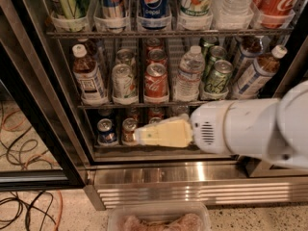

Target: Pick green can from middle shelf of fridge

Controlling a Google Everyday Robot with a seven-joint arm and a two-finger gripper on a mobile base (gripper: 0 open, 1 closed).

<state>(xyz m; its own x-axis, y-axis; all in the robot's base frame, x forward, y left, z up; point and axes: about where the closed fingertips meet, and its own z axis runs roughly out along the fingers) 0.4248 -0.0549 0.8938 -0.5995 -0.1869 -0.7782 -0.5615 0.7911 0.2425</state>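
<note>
The green can point(217, 78) stands at the front of its lane on the middle shelf point(101, 105) of the fridge point(192, 174), right of centre, with a second green can point(211, 52) behind it. My gripper point(143, 134), cream-coloured on a white arm point(250, 129), points left in front of the bottom shelf. It is below and to the left of the green can and does not touch it. It holds nothing that I can see.
On the middle shelf stand a red Coca-Cola can point(155, 81), a pale can point(123, 81), a water bottle point(188, 73) and drink bottles point(87, 76). Small cans point(106, 131) sit on the bottom shelf. Cables point(29, 211) lie on the floor at left; a plastic tub point(159, 218) sits below.
</note>
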